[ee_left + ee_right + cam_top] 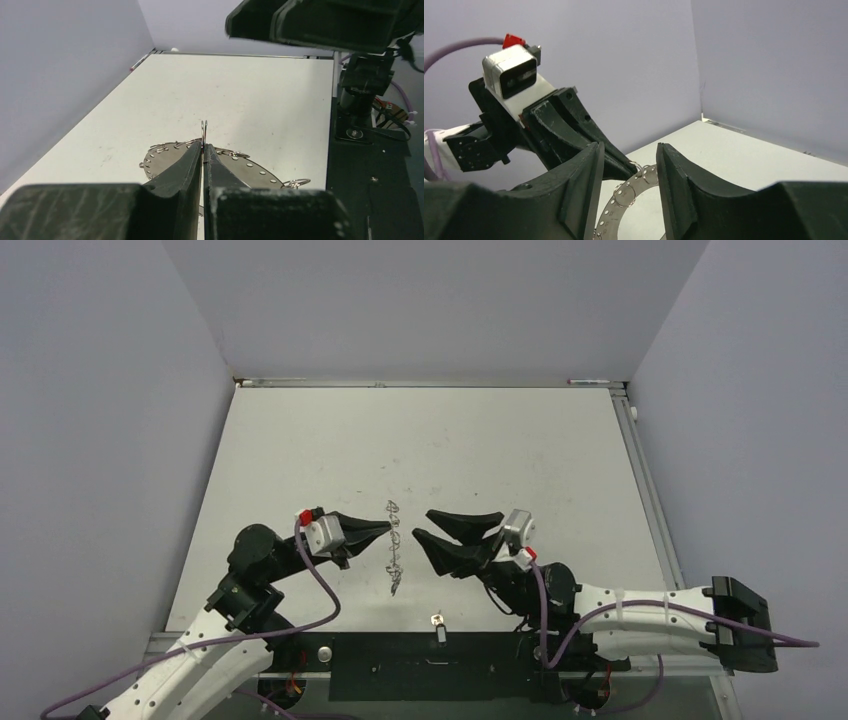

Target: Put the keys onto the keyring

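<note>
Grey metal forms the keyring (395,546), a wide flat band rimmed with small wire loops. From above it is seen edge-on, just on the 6 o'clock side of the middle of the white bench (520,450), so it appears to be held upright rather than laid flat. The left claw (386,528), at 9 o'clock of the ring, is closed tight on one thin wire loop (204,129) at the rim. The right claw (421,523), at 3 o'clock of the ring, is spread open and empty, close to the ring but apart from it. The key (437,620) is seen lying alone at 6 o'clock, at the near edge of the bench, well apart from both claws.

The ring is judged stiff and light, yet a pinch on a single springy loop may let it swing or twist. A second hold on the flat band is judged steadier. The key is judged very light, thin and slippery. It is probably best pinched across its head.

Whether the ring's lower rim touches the bench cannot be told. No blue tag can be made out. The key is too small for its shape to be read. In the wrist views only part of the ring is shown, the rest being covered by the claws.
</note>
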Action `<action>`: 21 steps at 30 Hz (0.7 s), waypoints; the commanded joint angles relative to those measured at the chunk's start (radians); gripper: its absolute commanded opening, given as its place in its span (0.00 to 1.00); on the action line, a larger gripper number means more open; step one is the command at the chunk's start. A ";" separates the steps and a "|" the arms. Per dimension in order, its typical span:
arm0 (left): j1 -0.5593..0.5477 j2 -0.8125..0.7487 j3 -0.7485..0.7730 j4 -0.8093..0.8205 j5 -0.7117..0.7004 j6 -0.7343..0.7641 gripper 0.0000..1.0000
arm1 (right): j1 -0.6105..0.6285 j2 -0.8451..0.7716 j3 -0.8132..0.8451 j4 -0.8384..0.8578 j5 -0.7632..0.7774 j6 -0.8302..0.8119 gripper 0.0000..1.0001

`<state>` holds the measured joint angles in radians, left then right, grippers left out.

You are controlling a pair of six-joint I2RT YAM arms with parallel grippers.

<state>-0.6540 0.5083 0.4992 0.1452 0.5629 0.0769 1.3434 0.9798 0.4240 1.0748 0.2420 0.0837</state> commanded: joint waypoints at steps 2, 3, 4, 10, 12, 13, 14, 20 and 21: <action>0.014 0.011 0.073 -0.022 -0.118 0.030 0.00 | 0.007 -0.095 0.075 -0.201 0.123 -0.031 0.48; 0.017 0.015 0.077 -0.028 -0.131 0.033 0.00 | 0.008 -0.103 0.091 -0.251 0.144 -0.020 0.49; 0.019 0.019 0.079 -0.034 -0.140 0.035 0.00 | 0.008 -0.108 0.106 -0.299 0.164 -0.009 0.51; 0.022 0.024 0.084 -0.050 -0.183 0.041 0.00 | 0.005 -0.100 0.197 -0.646 0.314 0.124 0.65; 0.026 0.025 0.085 -0.053 -0.200 0.041 0.00 | 0.005 -0.090 0.229 -0.772 0.358 0.182 0.69; 0.028 0.026 0.085 -0.057 -0.213 0.041 0.00 | 0.005 -0.084 0.245 -0.834 0.385 0.217 0.71; 0.029 0.027 0.087 -0.061 -0.225 0.043 0.00 | 0.006 -0.078 0.263 -0.905 0.411 0.254 0.72; 0.037 0.026 0.092 -0.080 -0.274 0.052 0.00 | 0.005 -0.017 0.356 -1.321 0.528 0.564 0.74; 0.037 0.022 0.091 -0.079 -0.278 0.052 0.00 | 0.004 -0.003 0.367 -1.384 0.535 0.622 0.74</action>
<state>-0.6258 0.5400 0.5259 0.0360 0.3370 0.1169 1.3434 0.9386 0.7231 0.0410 0.6662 0.4416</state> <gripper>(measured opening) 0.006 0.735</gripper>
